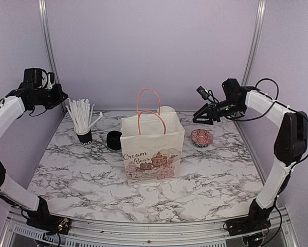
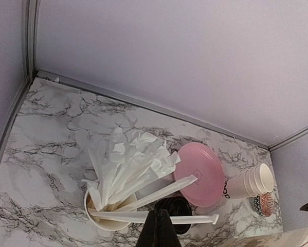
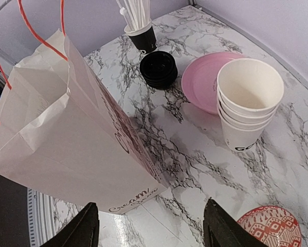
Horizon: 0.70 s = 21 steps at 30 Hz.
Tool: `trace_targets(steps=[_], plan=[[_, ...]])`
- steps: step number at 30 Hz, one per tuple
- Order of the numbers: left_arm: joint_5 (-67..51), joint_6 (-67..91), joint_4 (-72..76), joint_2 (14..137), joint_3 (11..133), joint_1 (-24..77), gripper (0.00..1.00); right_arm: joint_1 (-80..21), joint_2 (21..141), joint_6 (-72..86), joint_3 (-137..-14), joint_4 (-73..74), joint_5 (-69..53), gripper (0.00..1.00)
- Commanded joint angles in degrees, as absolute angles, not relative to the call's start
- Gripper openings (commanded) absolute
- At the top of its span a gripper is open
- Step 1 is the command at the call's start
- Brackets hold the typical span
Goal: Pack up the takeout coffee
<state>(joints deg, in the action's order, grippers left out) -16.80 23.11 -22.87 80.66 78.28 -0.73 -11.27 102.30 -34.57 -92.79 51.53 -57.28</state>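
Left gripper [image 2: 160, 230]: high up by the left wall, above and left of the straws, its fingers pressed tight together with nothing between them
Right gripper [image 3: 152, 206]: up on the right side, pointed toward the bag, jaws spread wide and empty
Takeout coffee cups: I cannot tell where they are; the bag's inside is hidden from every view
Bag: white paper carrier bag [image 1: 152, 149] with orange-red cord handles and a pink "Cream Bear" print, standing upright in the middle of the white-and-grey marbled table [image 1: 210, 180]
Straws: black paper cup [image 1: 84, 137] packed with white paper-wrapped straws [image 1: 80, 114], left of the bag
Lids: short stack of black plastic lids [image 1: 114, 140], between the straw cup and the bag
Plate: flat round pink plate [image 3: 202, 77], behind the bag, just beside the lids
Spare cups: stack of lidless white paper cups [image 3: 249, 103] with dark lettering near the base, upright at the plate's edge
Dish: small round red-and-white patterned dish [image 1: 201, 137], right of the bag, near the spare cups
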Motion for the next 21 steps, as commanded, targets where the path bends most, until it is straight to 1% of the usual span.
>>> trace_targets(steps=[1,9,10,14,18,21], plan=[[-14.7,20.9,-30.7,74.0,83.9,-0.4,0.00,-12.4,103.9,-35.6,-95.8,52.8,-57.0,0.66],[-15.0,20.3,-31.6,73.4,84.8,-0.4,0.00,-13.8,105.6,-36.9,-97.6,55.1,-56.8,0.66],[-15.3,20.6,-31.5,73.2,85.3,1.2,0.00,-13.9,105.4,-37.0,-97.5,55.1,-56.7,0.66],[-20.4,22.4,-31.1,72.0,89.6,2.5,0.00,-14.1,104.4,-37.0,-96.7,54.7,-55.9,0.66],[-29.5,24.8,-30.6,73.1,98.3,8.6,0.00,-14.1,104.1,-36.8,-96.2,54.2,-55.2,0.66],[-32.3,26.6,-29.2,74.7,104.6,15.5,0.00,-14.1,104.6,-36.5,-96.5,54.1,-55.2,0.66]])
